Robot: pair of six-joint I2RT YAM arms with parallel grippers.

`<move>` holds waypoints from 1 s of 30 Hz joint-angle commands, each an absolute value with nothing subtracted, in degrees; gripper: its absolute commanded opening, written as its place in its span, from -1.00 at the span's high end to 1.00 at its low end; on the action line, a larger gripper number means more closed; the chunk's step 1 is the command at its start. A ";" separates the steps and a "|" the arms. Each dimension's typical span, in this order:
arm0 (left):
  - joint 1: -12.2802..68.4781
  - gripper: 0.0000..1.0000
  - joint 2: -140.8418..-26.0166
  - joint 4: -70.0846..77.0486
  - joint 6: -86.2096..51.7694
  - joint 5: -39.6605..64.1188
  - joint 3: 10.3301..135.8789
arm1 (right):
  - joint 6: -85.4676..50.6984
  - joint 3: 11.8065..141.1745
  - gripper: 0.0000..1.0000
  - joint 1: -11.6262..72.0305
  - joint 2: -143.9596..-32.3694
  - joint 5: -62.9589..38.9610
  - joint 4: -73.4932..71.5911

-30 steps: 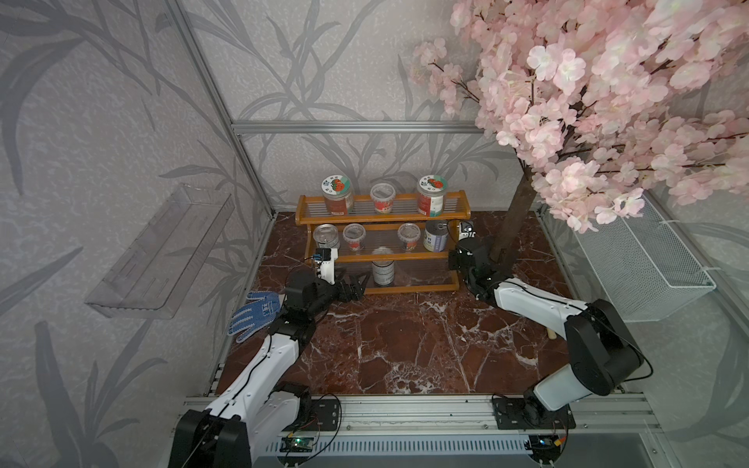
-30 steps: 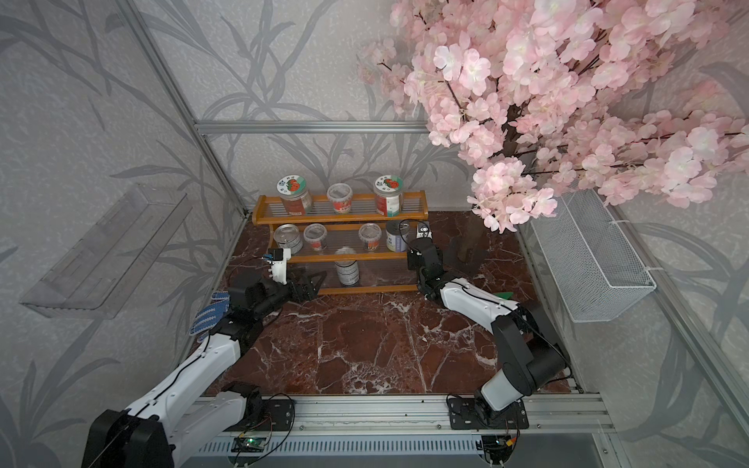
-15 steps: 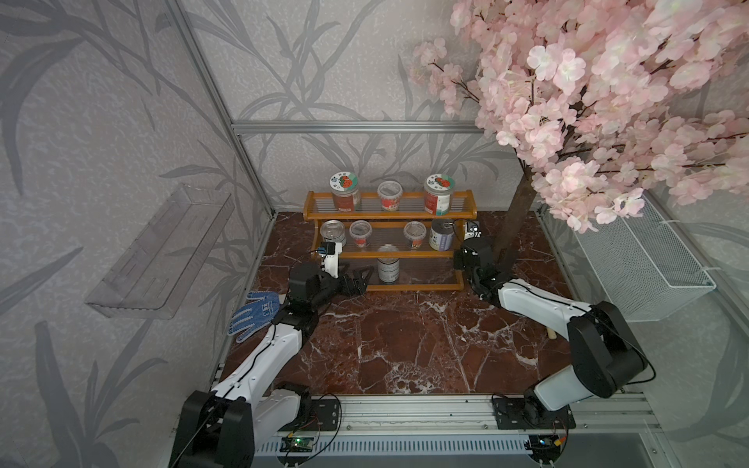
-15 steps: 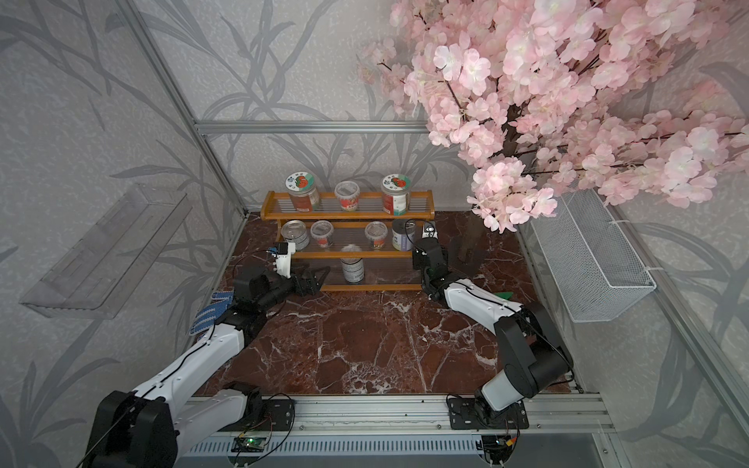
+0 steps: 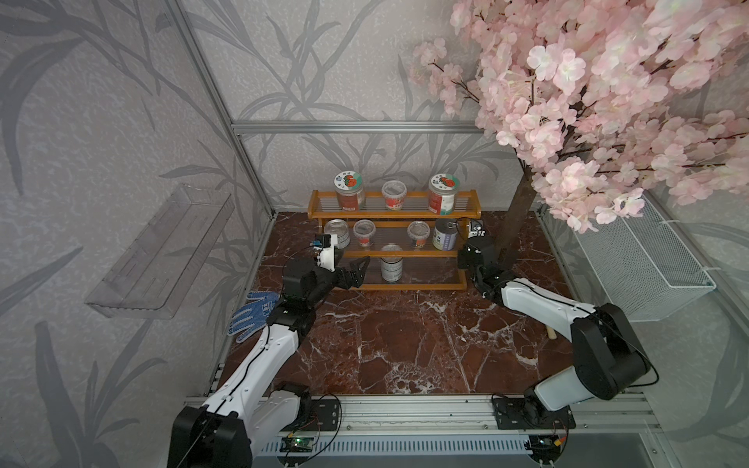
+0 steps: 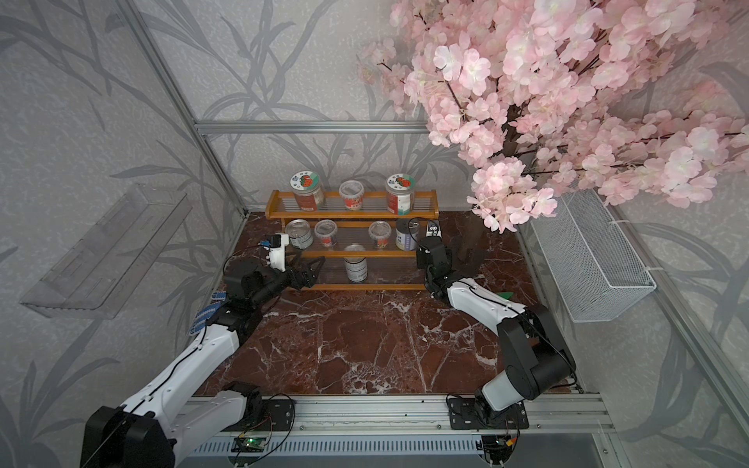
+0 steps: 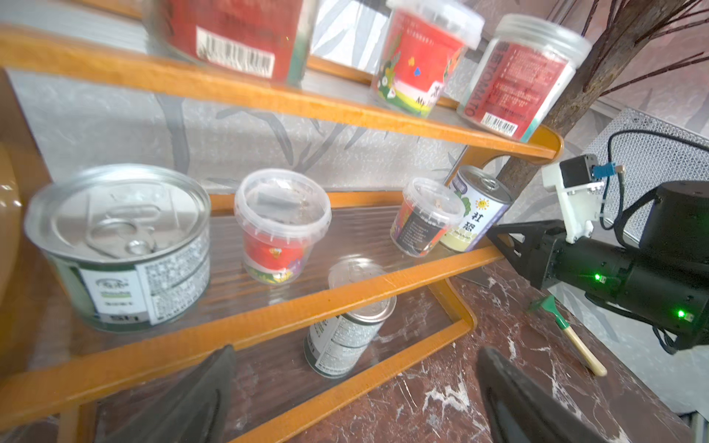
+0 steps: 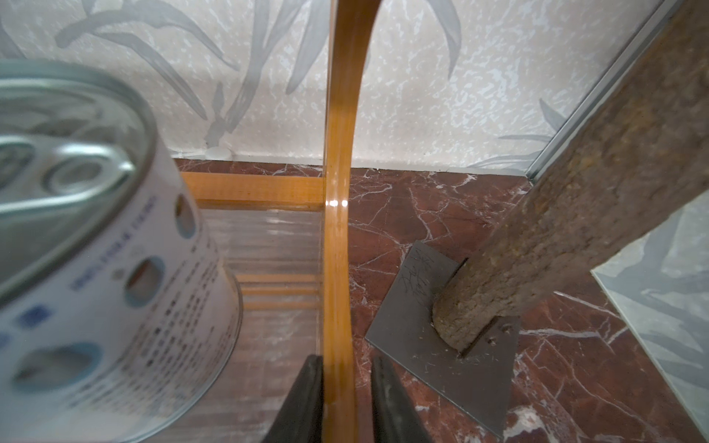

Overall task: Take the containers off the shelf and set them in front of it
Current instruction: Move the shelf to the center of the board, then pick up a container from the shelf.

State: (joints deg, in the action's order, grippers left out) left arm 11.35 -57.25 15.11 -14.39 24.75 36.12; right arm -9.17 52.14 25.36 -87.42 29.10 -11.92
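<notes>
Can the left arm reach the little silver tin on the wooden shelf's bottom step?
Probably yes. The open left hand hovers by the lowest tier of the orange wooden shelf, with nothing between it and the small silver labelled tin.

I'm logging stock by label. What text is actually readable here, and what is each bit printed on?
"TOMATO": red label of the top-tier jar nearest the tree trunk.
"My": label of the top-tier cup beside it; the rest is cut off.
Chinese characters on the tall middle-tier tin, and fine print and barcodes elsewhere: too small or blurred to read.
</notes>
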 commanded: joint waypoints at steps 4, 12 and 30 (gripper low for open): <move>11.52 -1.00 -55.71 8.95 -7.74 19.77 42.67 | -9.57 52.60 0.22 23.91 -81.23 29.98 -8.14; 11.38 -1.00 -58.05 5.42 -4.36 16.41 50.20 | -8.80 51.53 -0.35 23.88 -73.32 14.59 -1.30; 8.17 -1.00 -75.32 -10.96 8.69 17.03 80.10 | -2.46 66.77 -0.97 23.21 -57.02 -20.77 26.48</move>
State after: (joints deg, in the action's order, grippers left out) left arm 8.49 -73.32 -6.48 5.72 16.36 76.09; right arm -3.51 62.94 23.55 -57.25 -13.21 21.74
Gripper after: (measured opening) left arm 0.999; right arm 0.988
